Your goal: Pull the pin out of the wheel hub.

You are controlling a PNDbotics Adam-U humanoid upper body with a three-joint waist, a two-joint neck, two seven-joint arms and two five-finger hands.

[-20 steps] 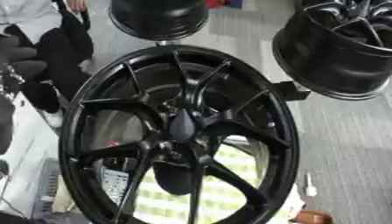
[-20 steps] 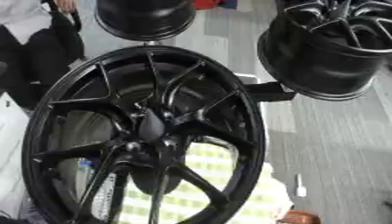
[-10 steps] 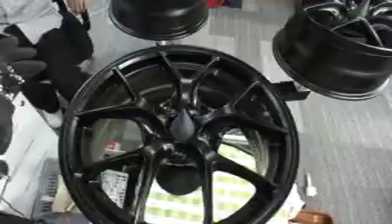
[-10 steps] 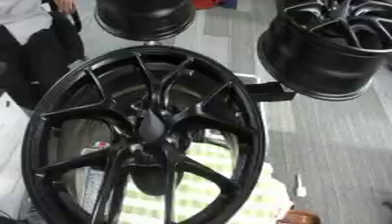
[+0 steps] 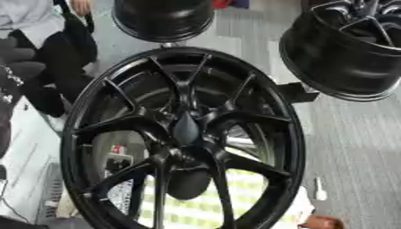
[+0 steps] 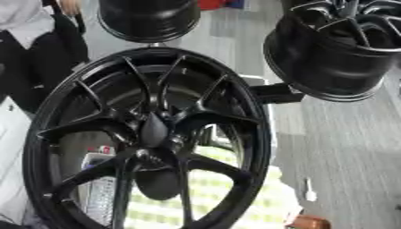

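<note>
A large black multi-spoke wheel hub lies flat, face up, and fills the middle of both views, its rim reaching from top centre to the bottom edge. Its centre cap is a dark pointed oval. A dark rounded shape shows through the spokes just below the centre. I cannot make out a pin on the hub. My left hand shows at the left edge of the left eye view.
A second black wheel lies at the upper right, and a third at the top centre. A yellow-green checked cloth lies under the hub. A person in dark clothes sits at the upper left. A small white object lies on the grey floor.
The hub's spokes appear to have turned slightly around the centre. Everything else stays in place, and no other hand has come into view.
</note>
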